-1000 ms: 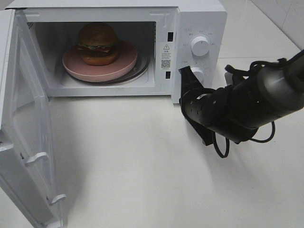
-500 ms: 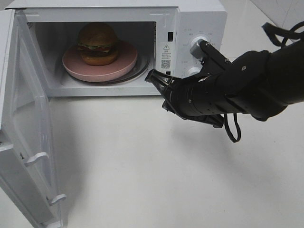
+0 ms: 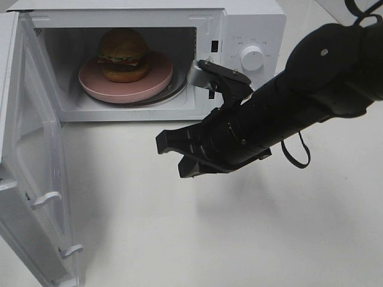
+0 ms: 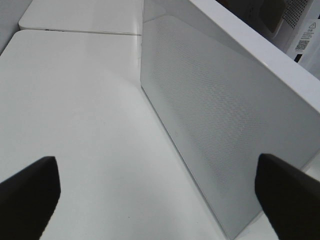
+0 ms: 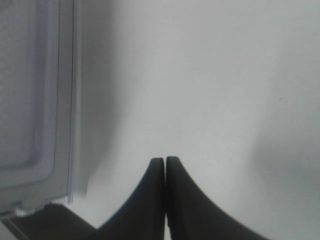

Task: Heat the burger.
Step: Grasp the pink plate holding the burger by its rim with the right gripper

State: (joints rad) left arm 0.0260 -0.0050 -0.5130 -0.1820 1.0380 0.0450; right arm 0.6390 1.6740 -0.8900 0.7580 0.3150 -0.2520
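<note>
The burger (image 3: 123, 55) sits on a pink plate (image 3: 157, 79) inside the microwave (image 3: 251, 24), near the middle of the cavity. The microwave door (image 3: 33, 173) stands swung wide open on the left, with its inner face toward the right.

The right arm reaches across from the right of the high view, in front of the microwave's lower edge and above the table. Its gripper (image 3: 175, 155) points left toward the open door (well apart from it) and holds nothing. In the right wrist view the two black fingers (image 5: 152, 195) are pressed together, tips touching, with the bottom corner of the door (image 5: 37, 110) beside them.

The left gripper (image 4: 160, 190) is not seen from above. Its wrist view shows both fingertips (image 4: 30, 185) at the far edges of the frame, spread wide with nothing between them, facing the door's perforated outer panel (image 4: 220, 125) over the white table (image 4: 75, 110).
</note>
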